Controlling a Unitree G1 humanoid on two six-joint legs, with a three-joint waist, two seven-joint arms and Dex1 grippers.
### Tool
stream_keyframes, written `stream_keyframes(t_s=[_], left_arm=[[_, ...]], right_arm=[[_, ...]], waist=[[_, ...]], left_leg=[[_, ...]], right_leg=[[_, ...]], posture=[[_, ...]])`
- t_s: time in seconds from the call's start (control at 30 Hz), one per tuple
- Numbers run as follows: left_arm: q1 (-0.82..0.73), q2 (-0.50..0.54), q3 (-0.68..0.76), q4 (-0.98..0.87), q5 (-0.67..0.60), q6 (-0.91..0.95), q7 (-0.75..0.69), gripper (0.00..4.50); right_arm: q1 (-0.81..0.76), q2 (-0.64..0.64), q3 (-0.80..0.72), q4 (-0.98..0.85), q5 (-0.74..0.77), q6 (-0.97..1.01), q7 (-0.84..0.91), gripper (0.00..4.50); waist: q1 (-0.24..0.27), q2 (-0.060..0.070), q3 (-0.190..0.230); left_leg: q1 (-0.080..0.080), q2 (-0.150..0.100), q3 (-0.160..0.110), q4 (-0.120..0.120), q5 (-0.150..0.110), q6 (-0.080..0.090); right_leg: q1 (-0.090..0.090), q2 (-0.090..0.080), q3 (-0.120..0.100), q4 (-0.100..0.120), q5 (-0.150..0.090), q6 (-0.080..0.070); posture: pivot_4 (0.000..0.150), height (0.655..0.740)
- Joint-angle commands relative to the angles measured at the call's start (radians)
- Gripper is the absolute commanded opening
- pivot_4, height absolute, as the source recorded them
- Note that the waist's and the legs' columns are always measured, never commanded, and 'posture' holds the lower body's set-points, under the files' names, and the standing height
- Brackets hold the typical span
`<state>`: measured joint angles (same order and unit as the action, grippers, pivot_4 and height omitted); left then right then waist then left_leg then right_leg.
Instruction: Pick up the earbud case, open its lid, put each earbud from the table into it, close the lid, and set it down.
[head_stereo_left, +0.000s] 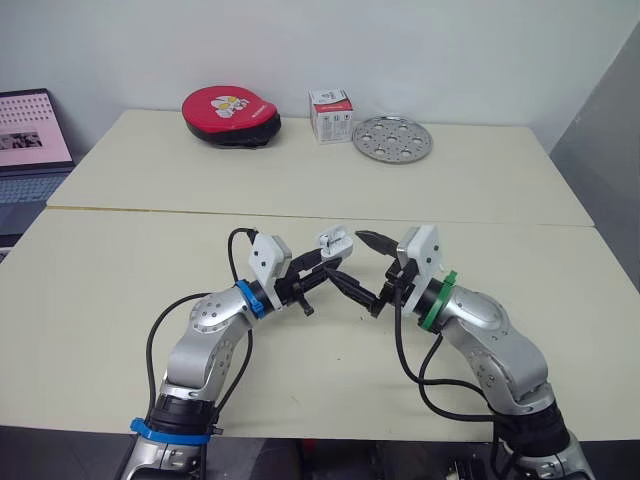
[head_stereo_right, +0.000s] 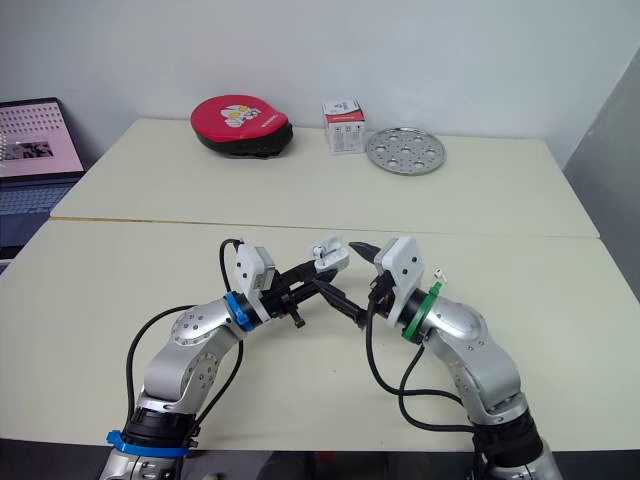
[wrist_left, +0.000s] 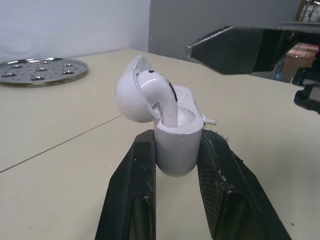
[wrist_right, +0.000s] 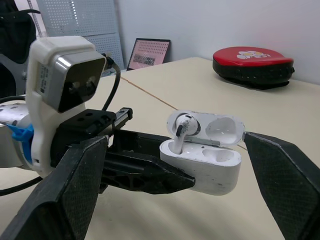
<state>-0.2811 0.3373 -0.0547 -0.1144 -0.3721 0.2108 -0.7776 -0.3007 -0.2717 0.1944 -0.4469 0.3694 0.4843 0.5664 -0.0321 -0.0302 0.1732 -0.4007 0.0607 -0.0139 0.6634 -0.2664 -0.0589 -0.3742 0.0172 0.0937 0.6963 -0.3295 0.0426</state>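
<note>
My left gripper (head_stereo_left: 335, 264) is shut on the white earbud case (head_stereo_left: 333, 246), holding it a little above the table near the middle. The case (wrist_left: 175, 145) sits between the two black fingers with its lid tipped open. One white earbud (wrist_left: 162, 95) stands in a slot with its stem down and its head sticking out. My right gripper (head_stereo_left: 368, 270) is open right next to the case, its fingers spread wide on either side of the case (wrist_right: 205, 162) without touching it. One of its fingertips (wrist_left: 235, 47) hangs just beside the open lid.
At the back of the far table lie a red pouch (head_stereo_left: 231, 115), a small white box (head_stereo_left: 331, 115) and a round perforated metal plate (head_stereo_left: 392, 138). A laptop (head_stereo_left: 30, 140) stands off the left edge. A seam (head_stereo_left: 150, 211) joins the two tabletops.
</note>
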Motion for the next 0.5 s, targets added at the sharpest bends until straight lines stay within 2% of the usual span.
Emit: stream_keyframes(t_s=[0.03,0.1,0.2,0.5], left_arm=[[-0.019,-0.001,0.0,-0.024,-0.005,-0.024,-0.01,0.78],[-0.019,-0.001,-0.002,-0.021,-0.004,-0.026,-0.013,0.78],[-0.014,-0.001,-0.009,-0.024,0.001,-0.03,-0.016,0.78],[-0.011,0.0,-0.012,-0.03,0.002,-0.031,-0.017,0.78]], right_arm=[[-0.035,-0.015,-0.014,-0.059,0.027,0.021,0.007,4.5],[-0.055,-0.021,-0.017,-0.064,0.037,0.039,0.01,4.5],[-0.091,-0.026,-0.003,-0.066,0.034,0.073,0.005,3.93],[-0.155,-0.002,0.038,-0.051,-0.002,0.123,-0.025,0.61]], waist=[[0.0,0.0,0.0],[0.0,0.0,0.0],[0.0,0.0,0.0],[0.0,0.0,0.0]], left_leg=[[0.0,0.0,0.0,0.0,0.0,0.0],[0.0,0.0,0.0,0.0,0.0,0.0],[0.0,0.0,0.0,0.0,0.0,0.0],[0.0,0.0,0.0,0.0,0.0,0.0]], right_leg=[[0.0,0.0,0.0,0.0,0.0,0.0],[0.0,0.0,0.0,0.0,0.0,0.0],[0.0,0.0,0.0,0.0,0.0,0.0],[0.0,0.0,0.0,-0.001,0.0,0.0]], posture=[[0.15,0.74],[0.15,0.74],[0.15,0.74],[0.15,0.74]])
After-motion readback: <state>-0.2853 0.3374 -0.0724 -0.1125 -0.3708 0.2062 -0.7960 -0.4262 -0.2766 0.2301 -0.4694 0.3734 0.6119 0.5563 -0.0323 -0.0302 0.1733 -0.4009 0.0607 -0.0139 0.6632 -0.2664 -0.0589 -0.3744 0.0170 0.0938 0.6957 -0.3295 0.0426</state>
